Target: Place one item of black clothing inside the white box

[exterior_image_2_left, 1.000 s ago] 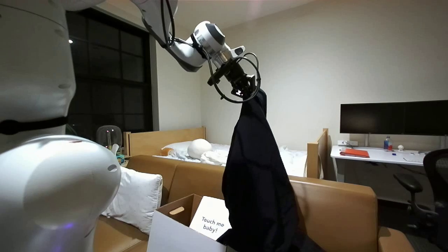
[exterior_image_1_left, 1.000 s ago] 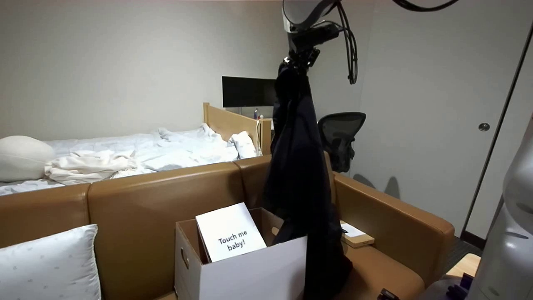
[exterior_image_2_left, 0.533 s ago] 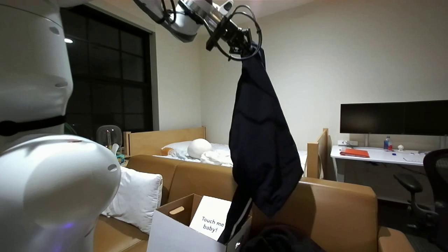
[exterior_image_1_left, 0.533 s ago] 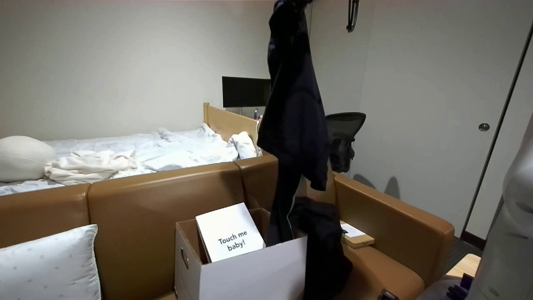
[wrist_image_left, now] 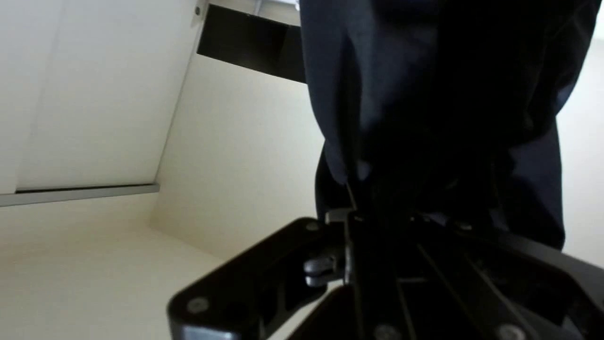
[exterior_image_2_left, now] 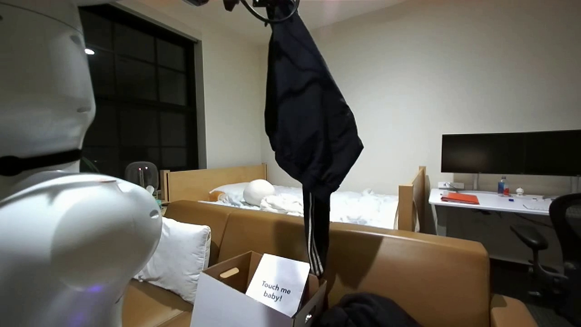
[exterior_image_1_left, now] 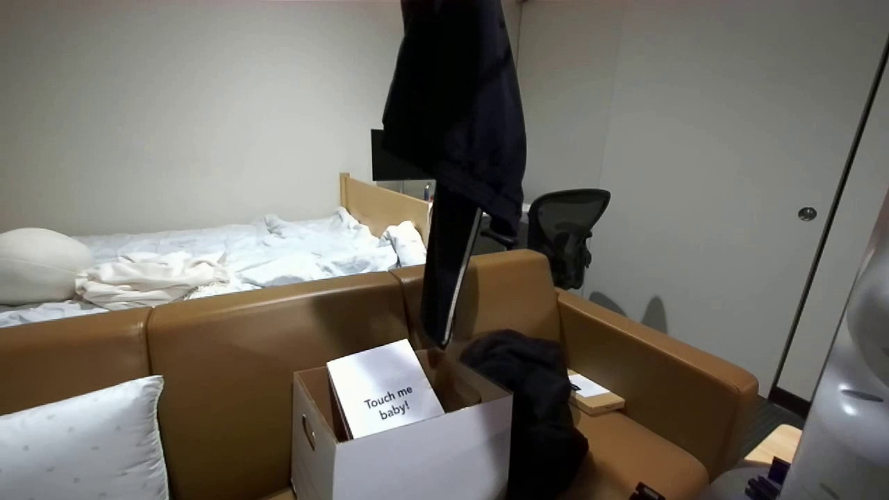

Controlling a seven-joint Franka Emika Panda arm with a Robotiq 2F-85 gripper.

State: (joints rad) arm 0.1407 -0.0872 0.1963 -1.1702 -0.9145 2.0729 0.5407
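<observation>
Closest, in an exterior view, the rounded white robot arm [exterior_image_2_left: 100, 231] fills the left edge. In the wrist view, the black metal gripper [wrist_image_left: 384, 219] pinches the black cloth garment [exterior_image_2_left: 313, 104], which hangs in midair from that grip, narrowing to a lower end that shows white stripes. In both exterior views this end appears near the rim of the white cardboard box [exterior_image_1_left: 424, 455], brown inside; whether it is over the opening cannot be told. A white rectangular card [exterior_image_1_left: 385, 389] printed "Touch me baby!" leans in the box. Just beside the box, a rumpled black fabric heap [exterior_image_1_left: 538, 417] lies on the smooth brown sofa [exterior_image_1_left: 271, 333], and a square white pillow [exterior_image_1_left: 83, 444] rests farther along. Behind the sofa is the wooden-framed bed [exterior_image_1_left: 389, 198] with pale, crumpled covers. Also beyond, a wide black screen [exterior_image_2_left: 510, 153] rises above a white desk [exterior_image_2_left: 494, 206].
</observation>
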